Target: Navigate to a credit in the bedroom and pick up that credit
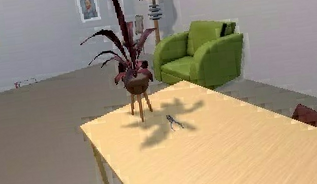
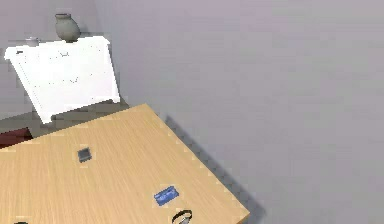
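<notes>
In the forward view, a small thin dark thing (image 1: pixel 174 122) lies on the light wooden table (image 1: pixel 234 146); what it is I cannot make out. At this view's right, a brown chair (image 1: pixel 316 118) is partly hidden behind the table edge. Farther back stand a potted plant (image 1: pixel 132 58) and a green armchair (image 1: pixel 200 53).

In the arm side view, a flat blue card (image 2: pixel 166 196), in shape like a credit card, lies on the table (image 2: pixel 120 140) near its wall-side edge. Just beside it, a dark ring-shaped thing (image 2: pixel 182 215) is cut off by the bottom edge. A white dresser (image 2: pixel 68 75) stands beyond the table. The state of the claw and the pose of the arm I cannot tell.
</notes>
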Motion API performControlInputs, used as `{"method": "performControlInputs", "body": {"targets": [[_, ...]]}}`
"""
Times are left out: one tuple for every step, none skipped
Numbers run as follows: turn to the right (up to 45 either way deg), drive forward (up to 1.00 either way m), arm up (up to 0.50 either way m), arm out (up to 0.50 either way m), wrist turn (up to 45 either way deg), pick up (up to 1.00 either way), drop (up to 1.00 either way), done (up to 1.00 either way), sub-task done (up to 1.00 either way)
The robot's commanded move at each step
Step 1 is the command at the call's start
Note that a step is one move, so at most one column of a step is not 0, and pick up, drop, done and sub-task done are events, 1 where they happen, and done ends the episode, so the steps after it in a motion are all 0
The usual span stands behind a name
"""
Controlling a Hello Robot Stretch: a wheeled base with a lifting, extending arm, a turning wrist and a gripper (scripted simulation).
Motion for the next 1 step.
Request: {"method": "performControlInputs", "body": {"targets": [[0.0,0.00,0.50,0.00,0.0,0.00,0.00,0.00,0.00]]}}
